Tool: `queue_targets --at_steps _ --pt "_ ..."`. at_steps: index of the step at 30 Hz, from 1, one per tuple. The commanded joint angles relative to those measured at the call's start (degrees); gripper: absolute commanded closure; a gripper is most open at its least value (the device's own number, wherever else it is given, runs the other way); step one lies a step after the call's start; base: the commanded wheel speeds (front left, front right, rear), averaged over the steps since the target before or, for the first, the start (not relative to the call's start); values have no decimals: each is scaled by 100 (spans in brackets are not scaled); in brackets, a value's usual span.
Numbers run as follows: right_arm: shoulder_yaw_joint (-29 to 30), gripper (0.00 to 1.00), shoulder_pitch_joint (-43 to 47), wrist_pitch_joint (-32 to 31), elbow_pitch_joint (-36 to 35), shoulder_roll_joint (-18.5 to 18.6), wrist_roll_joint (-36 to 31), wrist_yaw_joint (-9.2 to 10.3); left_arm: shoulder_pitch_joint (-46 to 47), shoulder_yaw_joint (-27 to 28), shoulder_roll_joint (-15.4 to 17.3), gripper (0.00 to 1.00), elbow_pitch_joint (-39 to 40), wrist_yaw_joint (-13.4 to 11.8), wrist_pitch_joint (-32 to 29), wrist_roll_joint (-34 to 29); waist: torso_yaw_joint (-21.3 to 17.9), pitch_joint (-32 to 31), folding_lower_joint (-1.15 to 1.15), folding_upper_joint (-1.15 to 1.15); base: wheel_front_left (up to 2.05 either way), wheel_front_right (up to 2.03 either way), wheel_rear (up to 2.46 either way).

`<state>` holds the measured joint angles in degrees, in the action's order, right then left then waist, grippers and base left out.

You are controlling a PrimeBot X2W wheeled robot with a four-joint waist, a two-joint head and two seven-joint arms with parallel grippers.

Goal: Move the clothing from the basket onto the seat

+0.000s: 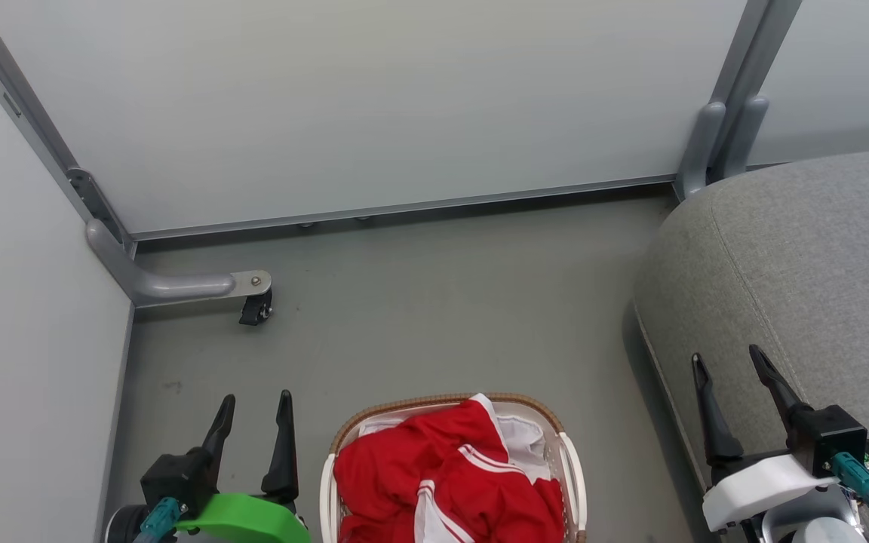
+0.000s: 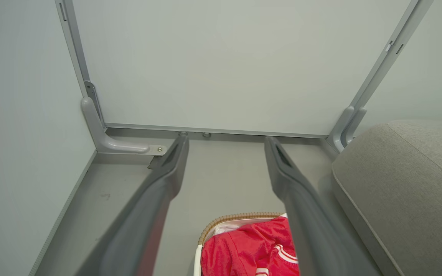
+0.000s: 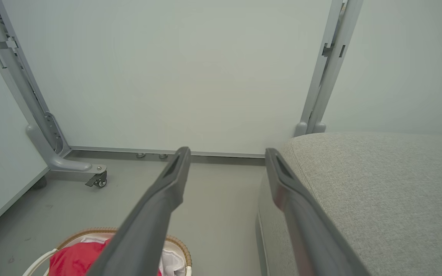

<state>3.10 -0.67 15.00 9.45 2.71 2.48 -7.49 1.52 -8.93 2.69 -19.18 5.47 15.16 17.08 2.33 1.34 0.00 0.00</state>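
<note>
The red clothing [image 1: 434, 471] lies heaped in the basket [image 1: 404, 408] on the grey floor [image 1: 419, 302], so the left end effector [image 1: 257, 397] and right end effector [image 1: 727, 354], both spread wide and empty, should pinch a raised fold and lift it clear toward the grey seat [image 1: 804, 256] alongside, white partition panels [image 1: 366, 98] hemming the corner

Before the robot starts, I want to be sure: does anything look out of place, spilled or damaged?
Nothing stands out. The basket stands upright on the floor, the clothing is heaped inside it, none spilled in view, the seat looks intact, and the left gripper and right gripper are open, touching nothing.
</note>
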Motion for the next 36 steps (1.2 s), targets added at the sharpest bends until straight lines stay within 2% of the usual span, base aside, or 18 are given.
queue_targets --at_steps 1,13,19,27,36 --pt "13 0 57 28 -13 33 10 0 -40 13 36 0 -21 -10 0 4 2 2 0 0 0 0 0" --pt "18 0 35 28 -49 33 14 0 13 -78 35 0 -37 14 0 -41 -8 53 0 0 0 0 0" --pt "20 0 -141 28 -132 33 -33 0 306 -194 33 0 -24 47 -1 -233 -114 334 0 0 0 0 0" --pt "37 0 -573 28 -243 30 -43 1 1028 -635 32 0 -274 112 -2 -575 -442 1216 0 0 0 0 0" --pt "-75 0 -1224 27 -332 26 62 1 1916 -1200 36 0 -1244 158 -1 -857 -853 2464 0 0 0 0 0"
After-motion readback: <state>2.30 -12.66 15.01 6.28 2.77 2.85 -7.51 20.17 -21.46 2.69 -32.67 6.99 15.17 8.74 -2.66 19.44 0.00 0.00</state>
